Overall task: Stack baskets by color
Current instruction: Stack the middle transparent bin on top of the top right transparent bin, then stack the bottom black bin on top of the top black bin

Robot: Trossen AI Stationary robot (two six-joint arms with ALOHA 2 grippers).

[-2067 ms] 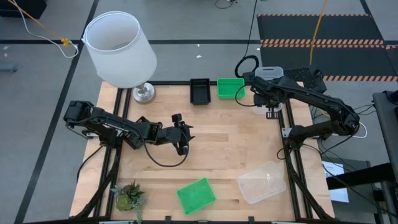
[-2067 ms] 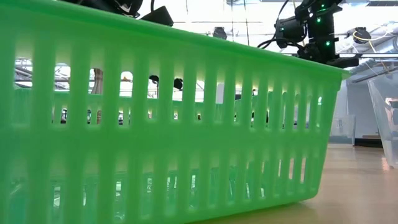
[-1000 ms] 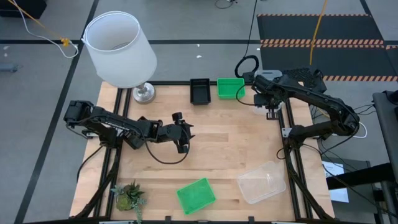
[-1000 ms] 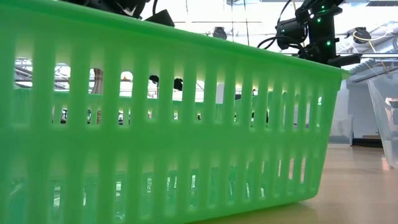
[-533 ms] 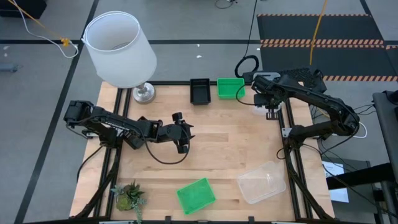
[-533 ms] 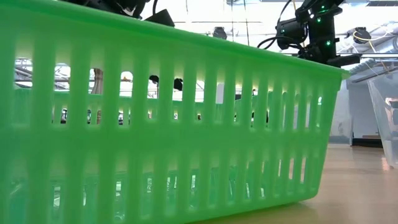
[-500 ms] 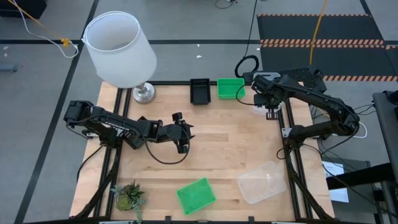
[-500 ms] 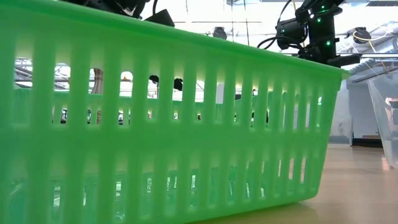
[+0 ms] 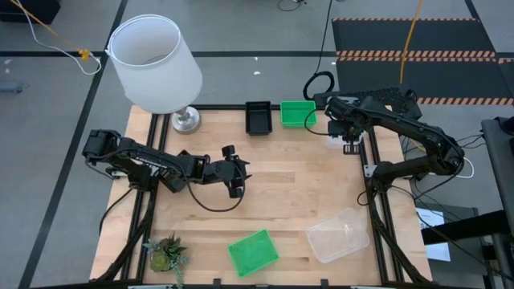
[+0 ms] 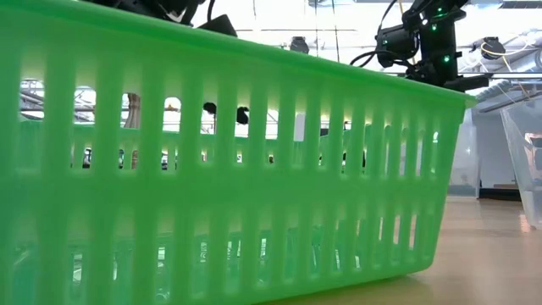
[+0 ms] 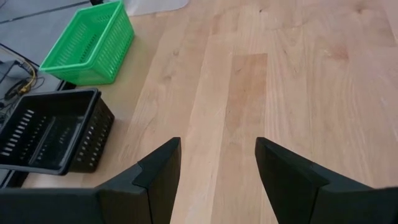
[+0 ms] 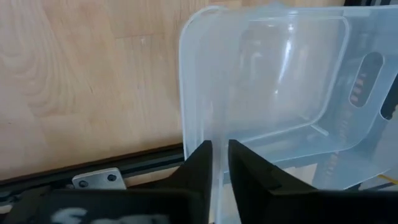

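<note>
Reading the pale, straight-grained wooden counter as a clock face from above, the black basket and the far green basket stand upright side by side at 12 o'clock, just apart. Both are rectangular, open-topped and made of hard plastic with slotted walls.

The right claw is at about 1 o'clock, at the counter's right-hand far corner. It sits astride the thin, smooth wall of the corner clear basket, a glossy translucent bin with rounded corners that overhangs the dark metal frame at the counter's edge. Whether the claw pinches that wall or stands slack beside it I cannot tell.

The left claw is well above bare wood near the centre. Its two dark, wedge-shaped fingers are half open with nothing between them.

The near green basket lies skewed at 6 o'clock, its ribbed, slotted side filling the low view. The loose clear basket sits at 5 o'clock, also turned askew.

A white, tapered lampshade on a metal foot stands at 10 o'clock, and a small leafy potted plant at 7 o'clock
</note>
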